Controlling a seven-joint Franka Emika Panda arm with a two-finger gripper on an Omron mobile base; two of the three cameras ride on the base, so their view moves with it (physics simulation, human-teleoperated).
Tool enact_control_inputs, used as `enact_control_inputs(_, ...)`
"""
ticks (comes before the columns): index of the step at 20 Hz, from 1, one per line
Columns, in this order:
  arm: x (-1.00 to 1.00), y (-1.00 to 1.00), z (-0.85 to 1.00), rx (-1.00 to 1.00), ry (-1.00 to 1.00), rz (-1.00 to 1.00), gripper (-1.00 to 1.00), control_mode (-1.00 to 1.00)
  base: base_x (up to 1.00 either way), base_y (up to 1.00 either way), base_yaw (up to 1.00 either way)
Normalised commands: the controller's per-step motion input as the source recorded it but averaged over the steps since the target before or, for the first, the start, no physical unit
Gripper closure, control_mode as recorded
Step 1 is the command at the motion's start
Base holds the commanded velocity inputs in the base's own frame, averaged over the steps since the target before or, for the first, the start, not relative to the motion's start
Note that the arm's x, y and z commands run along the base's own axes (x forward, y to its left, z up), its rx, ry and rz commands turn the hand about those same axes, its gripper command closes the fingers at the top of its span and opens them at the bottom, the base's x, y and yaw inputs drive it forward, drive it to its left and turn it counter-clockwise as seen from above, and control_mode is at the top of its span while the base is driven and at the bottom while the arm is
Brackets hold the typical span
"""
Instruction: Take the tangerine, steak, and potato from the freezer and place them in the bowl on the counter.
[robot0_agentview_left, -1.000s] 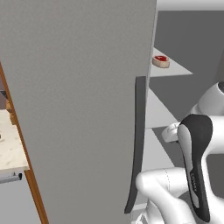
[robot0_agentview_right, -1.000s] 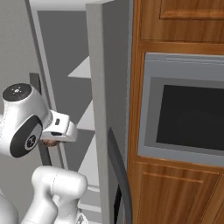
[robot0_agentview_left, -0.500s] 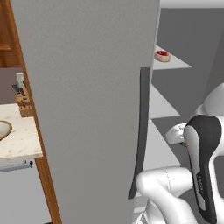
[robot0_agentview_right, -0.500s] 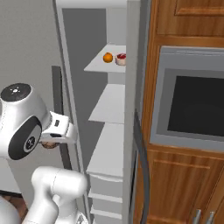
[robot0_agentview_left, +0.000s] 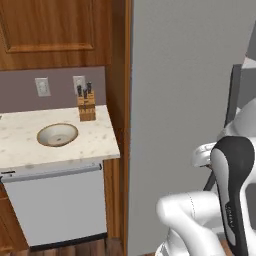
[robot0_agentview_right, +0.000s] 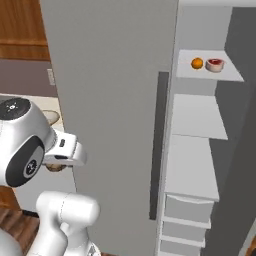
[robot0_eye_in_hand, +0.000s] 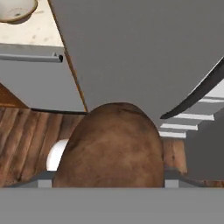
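The gripper (robot0_eye_in_hand: 109, 186) is clamped on the potato (robot0_eye_in_hand: 109, 146). Beyond, the freezer (robot0_agentview_right: 115, 100) door stands open; at 1 o'clock on its top shelf sit the tangerine (robot0_agentview_right: 197, 63) and steak (robot0_agentview_right: 215, 64). The bowl (robot0_agentview_left: 57, 134) rests on the counter (robot0_agentview_left: 95, 142).

Brown rough potato (robot0_eye_in_hand: 111, 146) apparently between the fingers; tangerine (robot0_agentview_right: 197, 63) beside steak (robot0_agentview_right: 215, 64) on top freezer (robot0_agentview_right: 115, 90) shelf

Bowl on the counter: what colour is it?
The bowl is tan with a browner rim, clearest in the left base view.
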Motion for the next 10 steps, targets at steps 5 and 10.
enact_control_inputs(5, 0.0, 0.0, 0.0, 0.0, 0.0, 0.0, 1.0, 1.0, 0.74, 1.0, 0.0)
enact_control_inputs(10, 0.0, 0.0, 0.0, 0.0, 0.0, 0.0, 1.0, 1.0, 0.75, 1.0, -0.04)
